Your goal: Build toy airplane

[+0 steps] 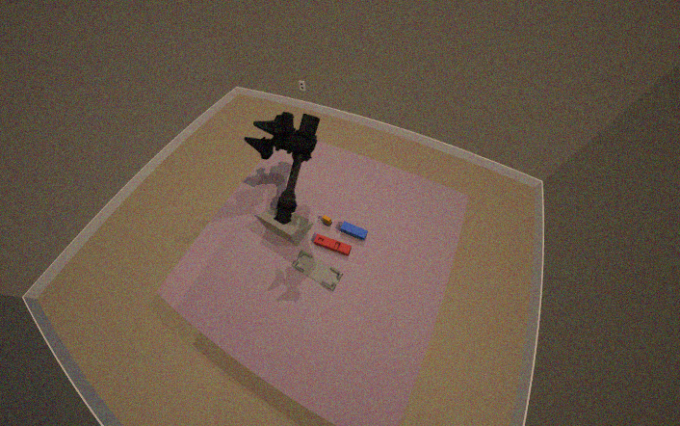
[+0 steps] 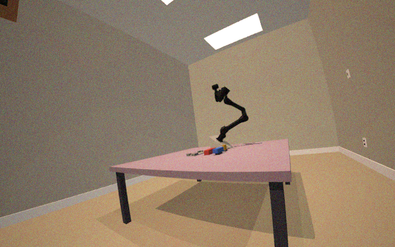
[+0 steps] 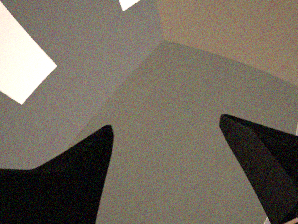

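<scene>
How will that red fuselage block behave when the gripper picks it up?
The red fuselage looks like a rigid, flat-sided bar lying flat, so it probably won't roll or flex. Being long, it may tilt if gripped near one end.

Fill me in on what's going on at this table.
A single black robot arm is reared up high with its claw open and holding nothing, pointed away from the parts. On the pink table the red fuselage, blue wing and small orange tail fin lie loose beside the grey jig. Nothing is in the jig yet.
</scene>
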You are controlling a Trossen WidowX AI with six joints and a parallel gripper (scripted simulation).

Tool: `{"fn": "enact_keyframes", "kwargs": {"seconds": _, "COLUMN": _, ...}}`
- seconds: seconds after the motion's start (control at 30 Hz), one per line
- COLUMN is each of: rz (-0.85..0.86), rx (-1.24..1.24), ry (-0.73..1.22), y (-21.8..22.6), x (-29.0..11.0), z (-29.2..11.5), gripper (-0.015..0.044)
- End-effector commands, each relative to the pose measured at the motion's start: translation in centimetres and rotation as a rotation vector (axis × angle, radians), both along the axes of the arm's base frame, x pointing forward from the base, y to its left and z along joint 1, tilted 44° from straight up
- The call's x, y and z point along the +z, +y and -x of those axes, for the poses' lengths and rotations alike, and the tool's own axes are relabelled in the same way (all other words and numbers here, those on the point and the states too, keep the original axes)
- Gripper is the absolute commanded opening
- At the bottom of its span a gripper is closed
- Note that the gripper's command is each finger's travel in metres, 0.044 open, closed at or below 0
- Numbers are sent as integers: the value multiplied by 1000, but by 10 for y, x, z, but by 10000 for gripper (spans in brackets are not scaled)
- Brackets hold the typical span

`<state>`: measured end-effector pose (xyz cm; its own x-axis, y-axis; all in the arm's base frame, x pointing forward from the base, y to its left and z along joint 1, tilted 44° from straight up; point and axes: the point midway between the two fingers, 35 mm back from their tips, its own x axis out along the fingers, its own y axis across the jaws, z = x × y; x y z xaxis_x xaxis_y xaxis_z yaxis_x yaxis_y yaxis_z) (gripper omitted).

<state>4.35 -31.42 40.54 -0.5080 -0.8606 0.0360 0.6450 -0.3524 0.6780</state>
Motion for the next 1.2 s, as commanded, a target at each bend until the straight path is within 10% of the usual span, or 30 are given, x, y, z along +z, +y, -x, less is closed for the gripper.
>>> {"fn": "enact_keyframes", "kwargs": {"seconds": 0.0, "rz": 0, "rx": 0, "ry": 0, "y": 0, "x": 0, "z": 0, "gripper": 426}}
{"fn": "enact_keyframes", "kwargs": {"seconds": 0.53, "rz": -687, "rx": 880, "ry": 777, "y": -10, "x": -163, "z": -174, "gripper": 440}}
{"fn": "enact_keyframes", "kwargs": {"seconds": 1.17, "rz": -1239, "rx": 2381, "ry": 1244, "y": 215, "x": -336, "z": -238, "gripper": 440}}
